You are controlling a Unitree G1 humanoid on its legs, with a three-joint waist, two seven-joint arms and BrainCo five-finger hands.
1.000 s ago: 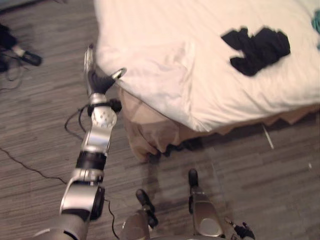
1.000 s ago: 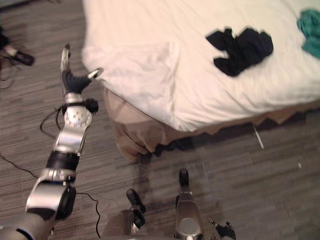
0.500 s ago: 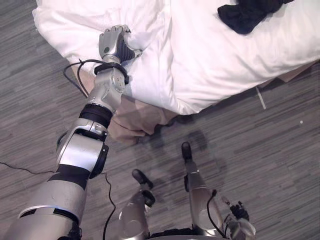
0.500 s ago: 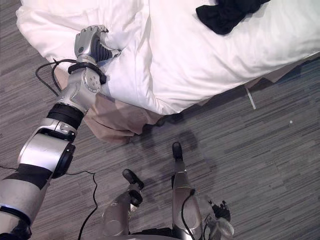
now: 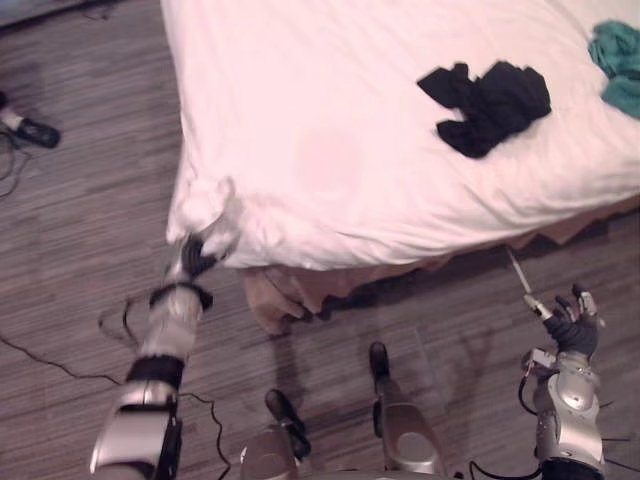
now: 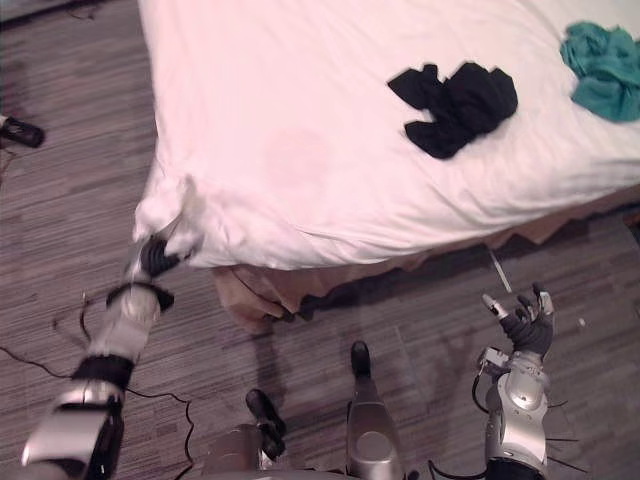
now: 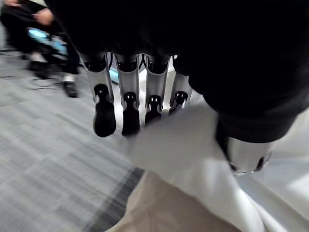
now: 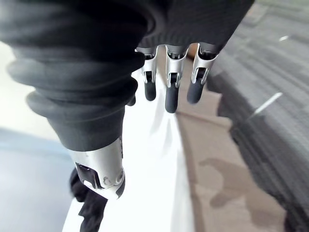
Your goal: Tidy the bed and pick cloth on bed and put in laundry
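Observation:
A white duvet (image 5: 330, 170) lies spread flat over the bed. My left hand (image 5: 190, 262) is at the bed's near left corner, its fingers (image 7: 123, 113) and thumb curled on the bunched duvet corner (image 7: 193, 150). A black cloth (image 5: 490, 95) lies crumpled on the duvet toward the right. A teal cloth (image 6: 605, 70) lies at the bed's far right. My right hand (image 5: 570, 325) hangs over the floor in front of the bed's right part, fingers (image 8: 169, 94) spread and holding nothing.
A beige bed skirt (image 5: 285, 295) hangs out below the duvet at the near corner. A thin white stick (image 5: 515, 270) lies on the grey plank floor by the bed. A black shoe (image 5: 30, 130) is at the far left. A seated person (image 7: 29, 19) is beyond the left hand.
The camera has shifted. My left hand closed on the duvet fold and drew it out to the bed's corner, flattening it. My right hand rose into view at the lower right.

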